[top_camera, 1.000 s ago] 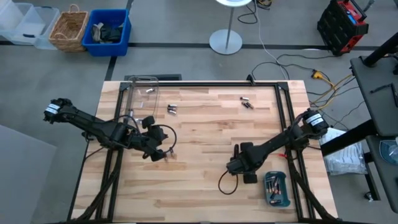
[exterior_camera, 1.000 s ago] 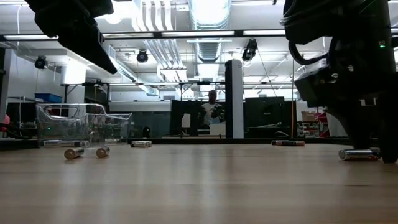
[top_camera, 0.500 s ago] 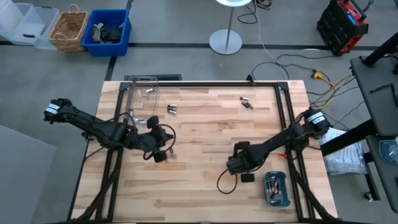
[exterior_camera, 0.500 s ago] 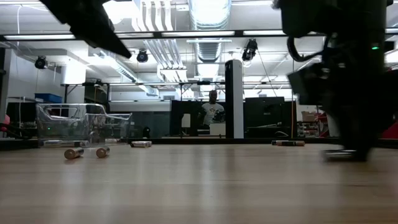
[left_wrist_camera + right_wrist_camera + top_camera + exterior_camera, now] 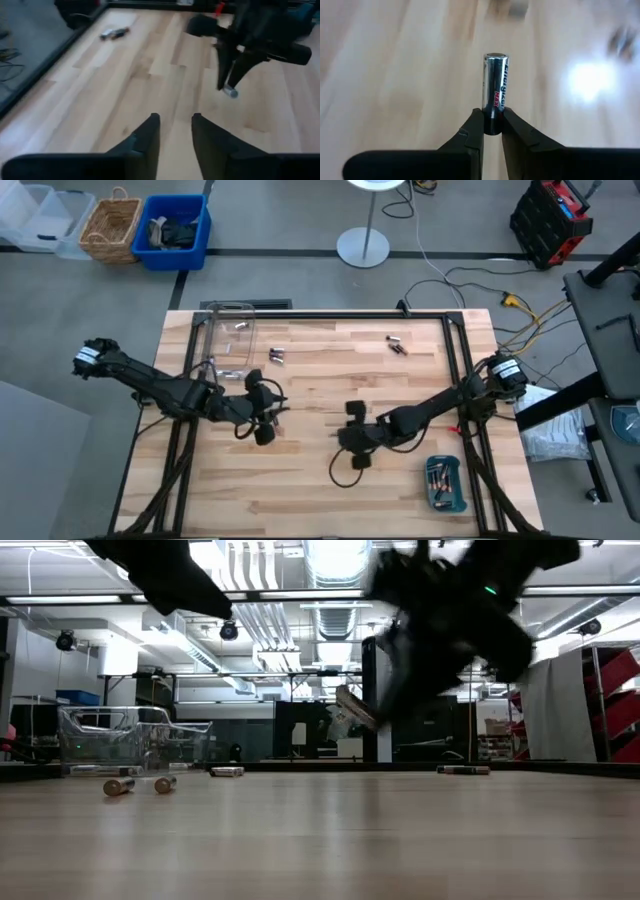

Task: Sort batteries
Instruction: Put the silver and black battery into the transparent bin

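Now, item one — right gripper (image 5: 489,131): it has left its spot toward the front, just right of the table's middle, and swung toward the middle of the table, lifted clear of the wood. Its jaws are clamped on the lower end of a silver battery (image 5: 495,90), which stands out beyond the fingertips; this cell was lying on the table a second ago. Judged meaning: the pick is done and the carry to the left gripper for a handover is under way.

Item two — left gripper (image 5: 174,131): over the left half of the table, nearer the middle than a second ago; jaws slightly parted, holding nothing.

Item three — loose batteries: a pair (image 5: 277,356) toward the rear left, another pair (image 5: 397,345) toward the rear right.

Item four — clear plastic box (image 5: 229,338) at the rear left corner, with at least one cell inside.

Item five — teal tray (image 5: 445,484) at the front right corner, already holding several cells.

Obstruction: the two grippers hang near each other at mid-table — a crossing path could bring them together.
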`<action>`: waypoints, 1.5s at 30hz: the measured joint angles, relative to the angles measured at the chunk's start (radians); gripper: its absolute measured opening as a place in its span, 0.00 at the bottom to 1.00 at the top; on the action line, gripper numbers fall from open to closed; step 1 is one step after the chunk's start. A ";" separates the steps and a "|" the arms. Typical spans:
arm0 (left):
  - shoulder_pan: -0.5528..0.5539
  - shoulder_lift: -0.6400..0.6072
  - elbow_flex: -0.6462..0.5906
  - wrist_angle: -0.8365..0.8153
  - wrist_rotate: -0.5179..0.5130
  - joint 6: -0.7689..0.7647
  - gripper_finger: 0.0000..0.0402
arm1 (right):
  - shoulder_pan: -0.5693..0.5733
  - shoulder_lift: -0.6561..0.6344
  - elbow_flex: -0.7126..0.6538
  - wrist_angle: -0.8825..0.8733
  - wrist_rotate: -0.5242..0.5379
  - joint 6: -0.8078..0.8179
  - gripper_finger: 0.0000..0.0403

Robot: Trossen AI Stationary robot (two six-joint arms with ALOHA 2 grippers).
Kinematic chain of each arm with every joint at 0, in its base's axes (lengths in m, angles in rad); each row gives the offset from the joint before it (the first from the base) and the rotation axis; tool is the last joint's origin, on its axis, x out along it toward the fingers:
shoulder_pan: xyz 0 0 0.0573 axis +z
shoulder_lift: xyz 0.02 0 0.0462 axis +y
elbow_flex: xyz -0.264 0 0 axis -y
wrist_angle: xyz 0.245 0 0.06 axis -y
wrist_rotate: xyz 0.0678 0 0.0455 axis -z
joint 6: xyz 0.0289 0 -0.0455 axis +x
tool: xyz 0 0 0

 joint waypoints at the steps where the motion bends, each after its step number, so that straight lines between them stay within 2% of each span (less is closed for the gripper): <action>1: 0.000 0.016 0.000 0.017 0.018 0.004 0.25 | -0.007 0.000 0.001 0.073 0.003 -0.041 0.08; 4: -0.001 0.071 0.000 0.045 0.063 0.007 0.30 | -0.028 0.001 0.001 0.263 0.004 -0.139 0.08; 7: -0.001 0.132 0.001 0.086 0.064 0.007 0.33 | -0.048 0.001 0.001 0.425 0.022 -0.168 0.08; 11: 0.000 0.195 0.002 0.186 0.118 0.049 0.34 | -0.080 0.001 0.001 0.515 0.034 -0.170 0.08; 18: 0.000 0.220 0.003 0.277 0.122 0.102 0.34 | -0.102 0.005 0.001 0.482 0.037 -0.161 0.08; 23: 0.002 0.206 0.005 0.294 0.054 0.081 0.34 | -0.102 0.005 0.001 0.476 0.033 -0.165 0.08; 41: 0.004 0.251 0.004 0.405 0.052 0.130 0.34 | -0.101 0.005 0.001 0.483 0.033 -0.169 0.08; 45: 0.004 0.253 0.004 0.400 0.051 0.135 0.30 | -0.101 0.005 0.001 0.483 0.033 -0.169 0.08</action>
